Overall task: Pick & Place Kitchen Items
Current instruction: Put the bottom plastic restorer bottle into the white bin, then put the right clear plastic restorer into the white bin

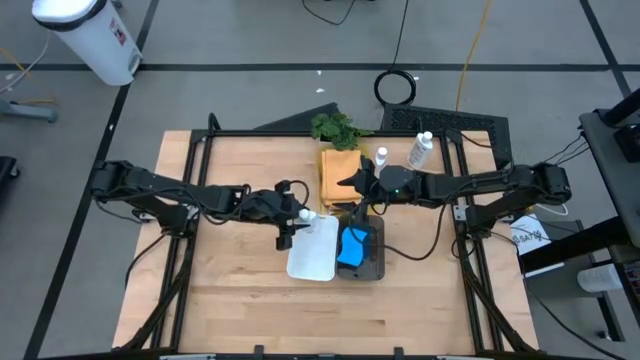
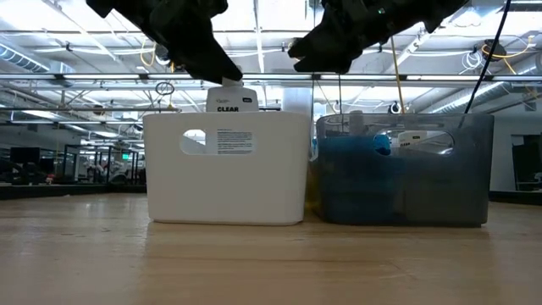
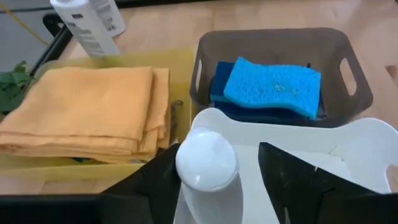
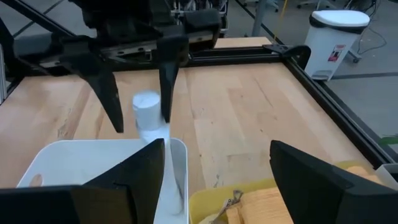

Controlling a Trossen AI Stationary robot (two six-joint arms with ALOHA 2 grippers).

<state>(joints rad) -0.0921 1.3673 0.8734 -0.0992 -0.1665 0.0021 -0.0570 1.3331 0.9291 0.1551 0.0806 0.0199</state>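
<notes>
My left gripper (image 1: pixel 297 216) is opening around a small white capped bottle (image 1: pixel 307 213) over the far end of a white bin (image 1: pixel 313 256). Seen from table height, the bottle (image 2: pixel 225 100) sticks up above the bin's rim (image 2: pixel 227 114). My right gripper (image 1: pixel 358 186) hangs open and empty over the near end of a yellow tray holding a folded orange-tan cloth (image 1: pixel 338 163). Right of the white bin stands a dark bin (image 1: pixel 373 262) with blue sponges (image 1: pixel 351 247) in it. Two more white bottles (image 1: pixel 381 157) (image 1: pixel 420 150) stand at the back. My left gripper's two fingers stand apart around the bottle. The fingers come slanting down from the table's left. The bottle stands upright with its lower part inside the white bin (image 3: pixel 367 143); whether it rests on the floor is hidden.
A leafy green plant (image 1: pixel 335 128) lies beyond the yellow tray. The two arms' grippers are close together over the bins. Bare wooden tabletop lies to the left, right and near side. The room beyond the table shows a white trash bin (image 4: pixel 336 37).
</notes>
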